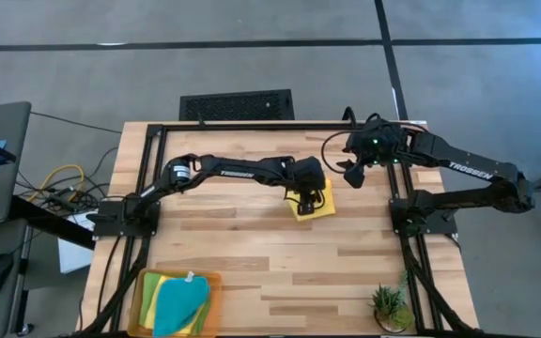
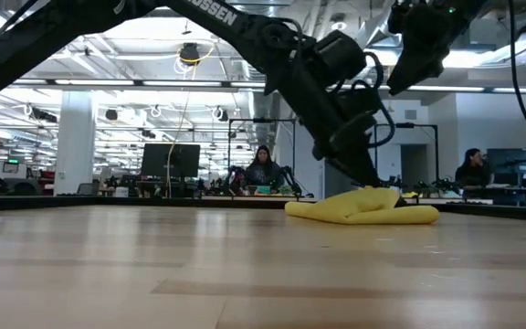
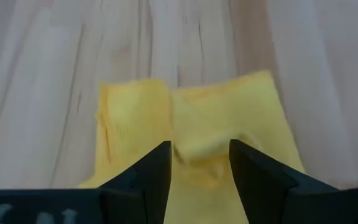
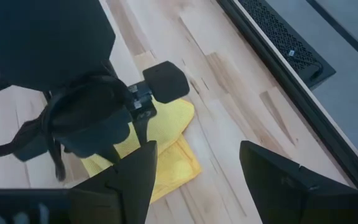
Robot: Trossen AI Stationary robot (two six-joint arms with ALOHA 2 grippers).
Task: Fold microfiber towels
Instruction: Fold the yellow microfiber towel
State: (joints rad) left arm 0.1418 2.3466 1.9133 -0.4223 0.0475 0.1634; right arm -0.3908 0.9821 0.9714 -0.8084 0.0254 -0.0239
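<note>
A folded bright yellow microfiber towel lies flat on the wooden table, right of its middle. My left gripper slants down onto it, open, its fingers on either side of a raised hump in the cloth. My right gripper hangs open in the air toward the far right, clear of the towel. A teal towel lies on lime green and yellow ones in the orange tray at the near left. My left gripper comes at the yellow towel from above, slanting from the table's left. Its open fingers straddle the hump of the top layer near the towel's middle. The towel lies on the table. I cannot tell whether the fingertips touch the cloth.
A small potted plant stands at the near right corner. A black frame rail runs along the table's far edge, and more rails along its sides. Bare wood lies in front of the yellow towel.
</note>
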